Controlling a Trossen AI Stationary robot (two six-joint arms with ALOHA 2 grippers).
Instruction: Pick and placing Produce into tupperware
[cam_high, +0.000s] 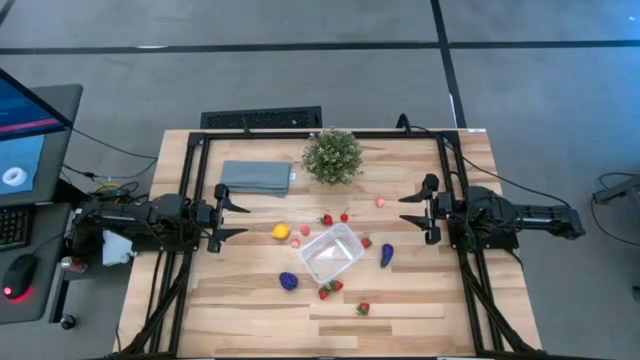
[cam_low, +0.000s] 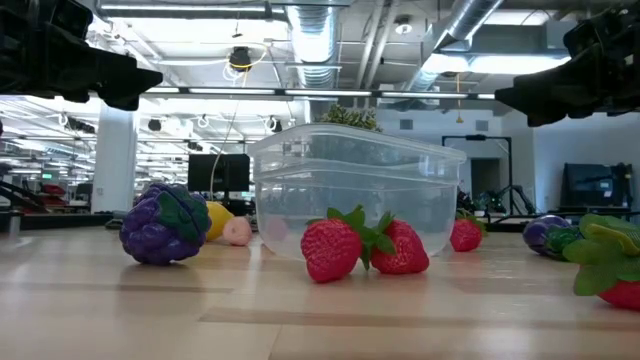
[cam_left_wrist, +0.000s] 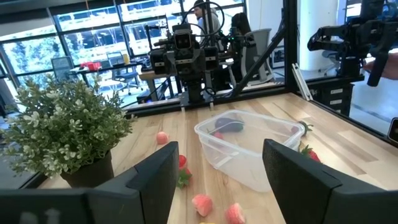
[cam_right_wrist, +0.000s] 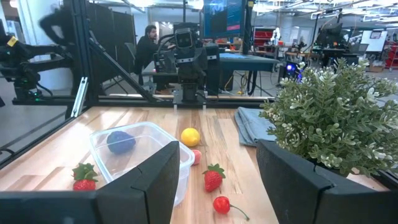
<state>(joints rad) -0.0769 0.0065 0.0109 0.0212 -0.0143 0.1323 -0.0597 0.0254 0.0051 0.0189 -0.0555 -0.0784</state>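
High view, tupperware (cam_high: 331, 253): table centre, produce scattered around it.
High view, left gripper (cam_high: 232, 219): at 9 o'clock of it, fingers spread, empty.
High view, right gripper (cam_high: 413, 210): at 3 o'clock, spread, empty.
Low view, strawberries (cam_low: 362, 245): touching the box front.

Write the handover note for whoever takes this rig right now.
Left hand: open, empty, parked at the table's left side near the grey-blue cloth.
Right hand: open, empty, parked at the right side.
Tupperware: mid-table, empty.
Produce: all on the wood around it. Yellow piece on its left, purple pieces on either side, strawberries in front, small pink-red ones towards the potted plant.
Done: nothing boxed.
Left: every piece.
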